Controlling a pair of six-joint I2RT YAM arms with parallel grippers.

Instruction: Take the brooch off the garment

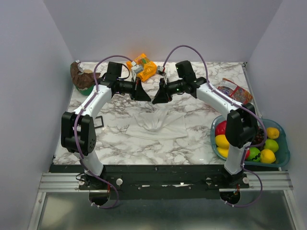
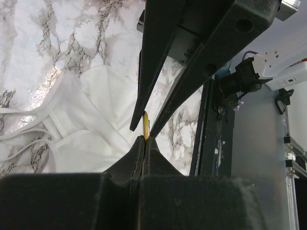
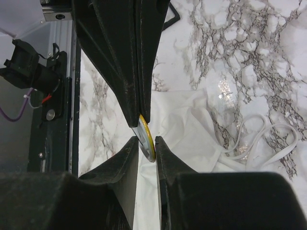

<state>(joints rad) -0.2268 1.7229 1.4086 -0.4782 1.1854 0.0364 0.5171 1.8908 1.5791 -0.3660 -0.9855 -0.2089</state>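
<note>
The garment (image 1: 158, 125), a white strappy top, lies crumpled on the marble table between the arms, its cloth (image 2: 96, 110) (image 3: 192, 129) spread below both wrists. Just above its upper edge the two grippers meet tip to tip. My left gripper (image 1: 148, 98) (image 2: 144, 139) is shut on the rim of the brooch (image 2: 145, 123), a small golden-yellow disc seen edge-on. My right gripper (image 1: 154, 99) (image 3: 146, 143) has its jaws closed in on the same brooch (image 3: 146, 139), which sits tilted between the pads and touches both. I cannot tell whether the brooch is still pinned to the cloth.
A blue tray (image 1: 283, 158) of fruit stands at the right, beside the right arm. An orange snack bag (image 1: 144, 67) lies at the back, a red packet (image 1: 235, 91) at the back right, a brown and green object (image 1: 81, 79) at the back left. A black square frame (image 1: 98, 122) lies left of the garment.
</note>
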